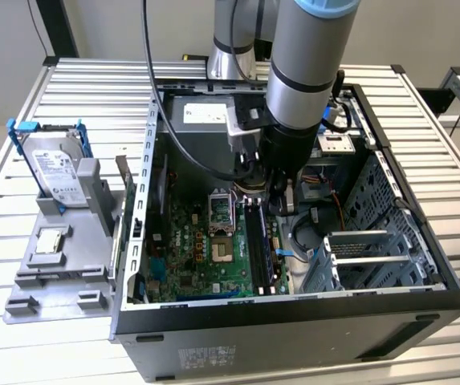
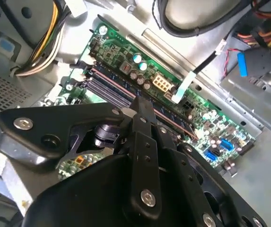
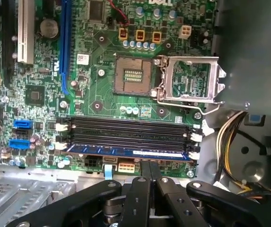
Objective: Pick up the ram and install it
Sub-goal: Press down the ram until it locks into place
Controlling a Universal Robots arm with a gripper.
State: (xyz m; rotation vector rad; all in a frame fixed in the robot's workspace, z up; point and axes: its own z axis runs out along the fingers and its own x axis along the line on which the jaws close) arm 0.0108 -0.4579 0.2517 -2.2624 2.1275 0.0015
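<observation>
- The ram [image 3: 126, 153] sits in the outermost of the motherboard's [image 3: 102, 75] black slots [image 3: 126, 130], inside the open case [image 1: 294, 321].
- The gripper [image 3: 149, 171] hovers just above it, fingers pinched together, holding nothing.
- Judged: seating step; pressing evenly until latches click.

The ram [image 3: 126, 152] is a long, thin blue stick with a white label, and it sits on its edge in the last black slot on the green board [image 3: 102, 90], next to three other black slots.

A silver hard drive [image 1: 56, 170] is stood up in a grey holder [image 1: 61, 257] beside the open computer case [image 1: 294, 337]
</observation>
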